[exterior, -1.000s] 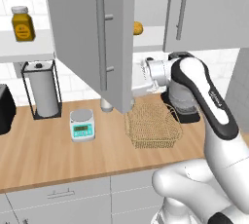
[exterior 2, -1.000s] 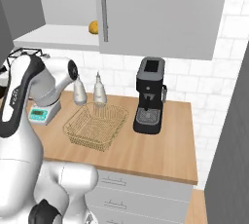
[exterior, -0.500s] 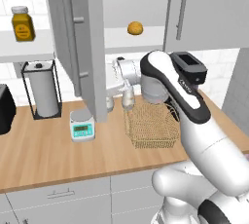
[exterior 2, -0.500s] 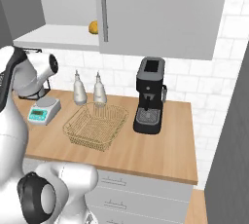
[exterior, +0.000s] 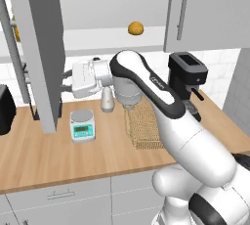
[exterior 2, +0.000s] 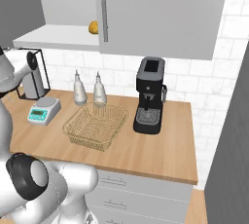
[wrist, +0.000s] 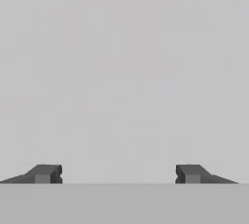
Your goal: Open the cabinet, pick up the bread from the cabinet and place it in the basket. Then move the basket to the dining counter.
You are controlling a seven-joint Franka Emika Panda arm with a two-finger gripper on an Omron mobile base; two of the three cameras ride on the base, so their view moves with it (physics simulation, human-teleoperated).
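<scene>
pincer [wrist: 117,174] gapes wide and empty, facing the open cabinet [exterior: 36,48] door.

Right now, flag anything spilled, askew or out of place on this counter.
Nothing stands out. The basket sits flat and empty, the scale and coffee machine stand upright, and the bread rests on the shelf of the open cabinet. No spills.

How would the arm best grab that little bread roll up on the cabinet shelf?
Probably from the front, through the open side of the cabinet: the bread sits on the white shelf with clear shelf around it. It is small and round, so the gripper, jaws open wide, could straddle its widest middle and close on opposite sides. The shut right door blocks any approach from that side.
</scene>
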